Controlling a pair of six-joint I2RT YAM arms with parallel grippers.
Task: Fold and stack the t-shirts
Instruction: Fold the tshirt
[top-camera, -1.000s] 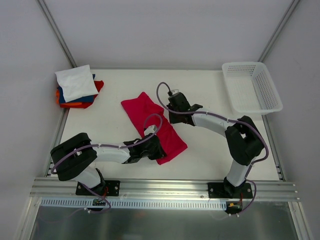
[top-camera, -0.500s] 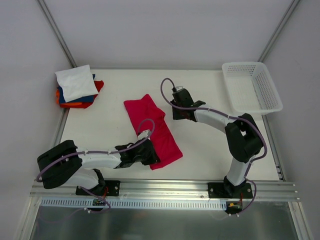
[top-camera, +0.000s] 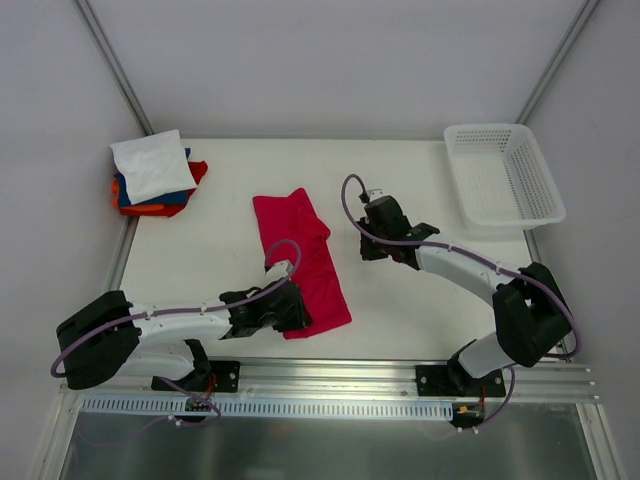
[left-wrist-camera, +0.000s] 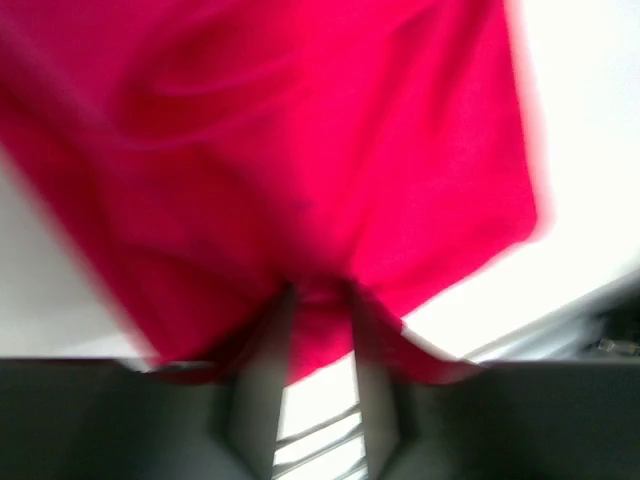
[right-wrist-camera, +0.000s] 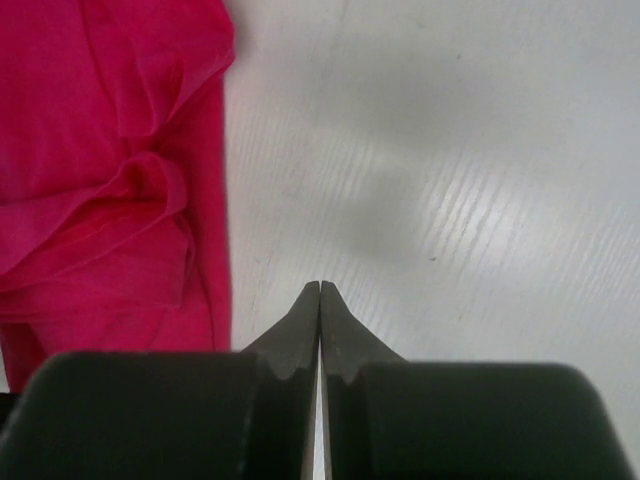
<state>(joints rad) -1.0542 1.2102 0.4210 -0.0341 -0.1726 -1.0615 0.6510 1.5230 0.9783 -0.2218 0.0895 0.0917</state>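
Observation:
The crimson-red shirt (top-camera: 300, 262) lies folded into a long strip on the middle of the table. It fills the left wrist view (left-wrist-camera: 300, 150) and shows at the left of the right wrist view (right-wrist-camera: 100, 180). My left gripper (top-camera: 290, 310) is opening at the shirt's near end (left-wrist-camera: 318, 300), with cloth still between the fingertips. My right gripper (top-camera: 368, 248) is shut and empty (right-wrist-camera: 320, 290), over bare table just right of the shirt. A stack of folded shirts (top-camera: 155, 170) sits at the back left, white on top of blue, orange and red.
A white plastic mesh basket (top-camera: 505, 180) stands at the back right corner. Metal rails run along the table's near edge (top-camera: 330, 375). Grey walls close in the left, back and right sides.
My left gripper pulled the shirt's near end toward the near left, swinging the strip straighter. My right gripper moved right, off the shirt's edge.

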